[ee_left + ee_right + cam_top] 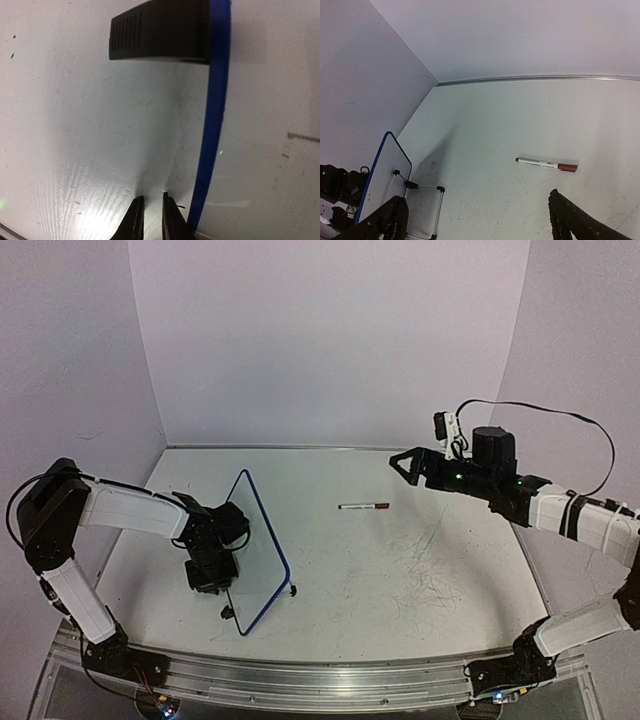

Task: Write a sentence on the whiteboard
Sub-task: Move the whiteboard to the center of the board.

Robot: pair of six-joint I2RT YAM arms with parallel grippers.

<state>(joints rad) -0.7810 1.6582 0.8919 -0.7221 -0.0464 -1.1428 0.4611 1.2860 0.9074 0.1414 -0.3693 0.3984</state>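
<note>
The whiteboard [256, 545], white with a thin blue frame, stands tilted on edge at the left of the table. It also shows in the right wrist view as the whiteboard [382, 167], with its wire stand [421, 188] on the side facing me. No sentence is visible on it. My left gripper [213, 570] is low against the board's left face. In the left wrist view the left gripper [153, 216] has its jaws nearly together with nothing seen between them, just left of the blue frame [212, 125]. My right gripper [403, 466] hangs raised and open, empty.
A white marker with a red cap [363, 506] lies on the table between the arms; in the right wrist view this marker [546, 164] sits ahead of the open right gripper [477, 220]. A black block [160, 31] sits on the board's frame. Pale walls close the back and sides.
</note>
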